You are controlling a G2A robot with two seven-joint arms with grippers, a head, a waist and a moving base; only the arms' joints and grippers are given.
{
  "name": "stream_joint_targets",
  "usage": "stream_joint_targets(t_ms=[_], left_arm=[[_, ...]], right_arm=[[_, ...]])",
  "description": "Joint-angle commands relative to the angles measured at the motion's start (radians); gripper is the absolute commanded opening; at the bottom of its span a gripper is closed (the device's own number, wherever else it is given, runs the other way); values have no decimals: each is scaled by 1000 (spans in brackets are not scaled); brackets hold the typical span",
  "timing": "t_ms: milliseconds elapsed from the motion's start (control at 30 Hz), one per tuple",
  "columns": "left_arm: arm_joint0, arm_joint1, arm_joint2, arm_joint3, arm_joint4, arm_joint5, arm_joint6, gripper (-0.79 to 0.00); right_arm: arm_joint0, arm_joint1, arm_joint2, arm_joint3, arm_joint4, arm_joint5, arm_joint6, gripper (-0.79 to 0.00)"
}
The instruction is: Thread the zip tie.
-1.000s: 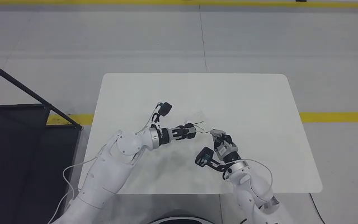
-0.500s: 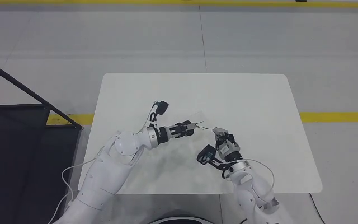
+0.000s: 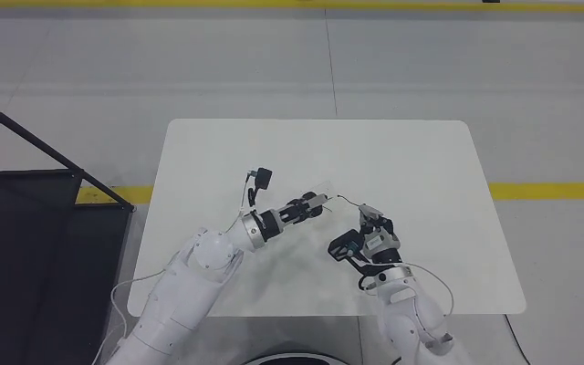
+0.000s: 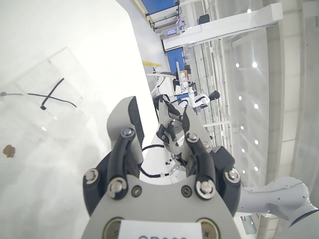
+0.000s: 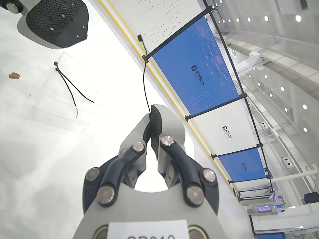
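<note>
On the white table [image 3: 411, 164], a clear tray [image 4: 32, 75] holds black zip ties [image 4: 47, 97].

the left end effector [image 3: 315, 203] and right end effector [image 3: 365, 213] face each other near the middle of the desk [image 3: 429, 164], close but apart. a zip tie [image 5: 144, 75] sticks out of the right one toward the left. just beyond them a tray [image 4: 67, 63] lies on the desk, two spare ties [image 4: 49, 96] crossed on it, and a scrap [image 4: 9, 151] lies beside it.

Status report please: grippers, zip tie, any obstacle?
Left gripper open. Right gripper shut on zip tie, free end sticking out. Two spare ties on clear tray, apart from grippers.
</note>
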Motion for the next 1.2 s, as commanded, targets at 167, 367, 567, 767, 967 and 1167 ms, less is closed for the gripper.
stream_joint_targets(t_ms=[167,367,567,767,967,1167], left_arm=[[28,-10,42,-29,119,-36,145,-336],[52,-15,57,-54,201,-51,228,-332],[50,-23,80,-55,254,-40,277,-477],[35,-37,114,-41,321,2,352,-502],[23,-48,130,-21,323,-6,373,-514],[20,-53,130,-13,321,-20,371,-517]], right_arm=[[7,-8,-18,-3,12,-6,-14,-785],[5,-12,-18,-6,7,-14,-21,-785],[-5,-14,-17,-9,-6,-23,-31,-785],[-9,-16,-16,-11,-21,-35,-35,-785],[-16,-19,-13,-14,-32,-42,-38,-785],[-22,-22,-12,-16,-46,-39,-30,-785]])
